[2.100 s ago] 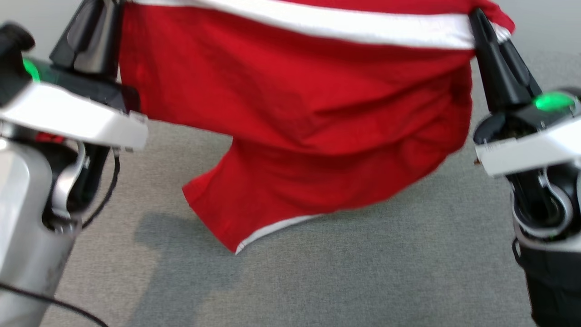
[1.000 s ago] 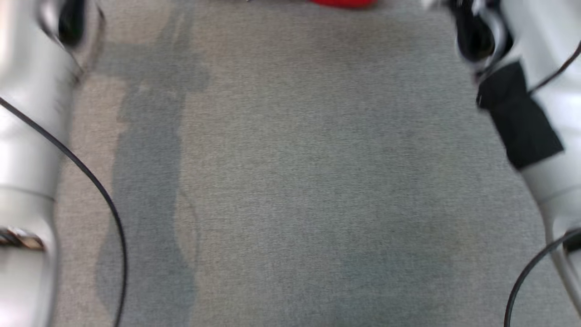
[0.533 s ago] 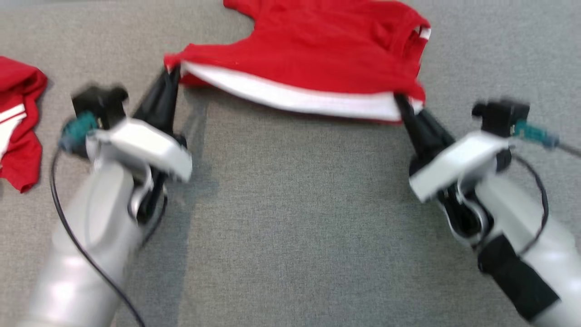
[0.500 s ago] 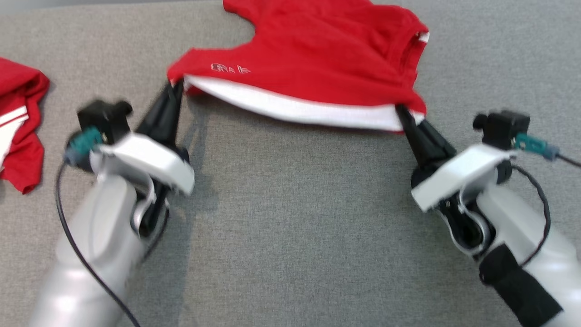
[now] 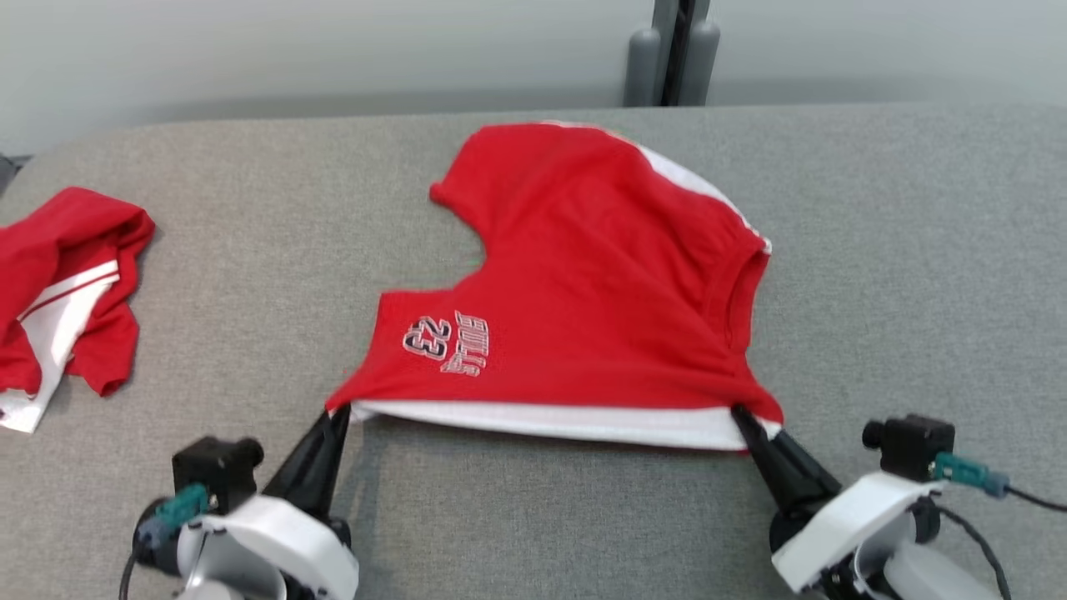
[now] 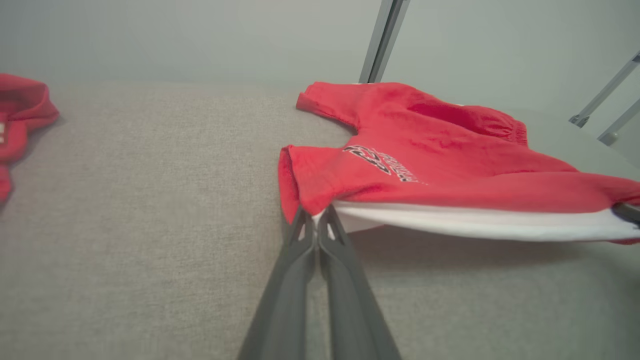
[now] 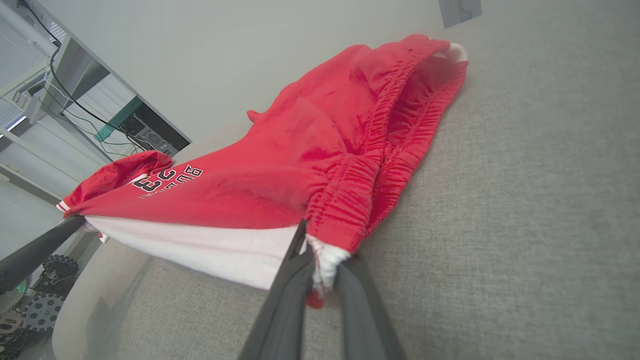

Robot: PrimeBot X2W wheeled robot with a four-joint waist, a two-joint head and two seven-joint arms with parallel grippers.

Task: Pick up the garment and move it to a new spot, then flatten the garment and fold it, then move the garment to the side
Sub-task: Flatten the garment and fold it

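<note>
Crumpled red-white cloth (image 5: 58,283) far left on grey fabric surface (image 5: 250,208); grey post (image 5: 671,58) behind.

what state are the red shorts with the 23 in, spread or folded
Spread, not yet flat: the shorts lie open on the table, near white edge stretched between left fingers and right fingers.

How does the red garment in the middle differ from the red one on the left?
The middle garment is spread out; the left garment is crumpled. The left gripper and right gripper pinch the middle one's near corners; the left one lies untouched. The middle one shows a number print; the left one shows none. Both are red with white trim.
</note>
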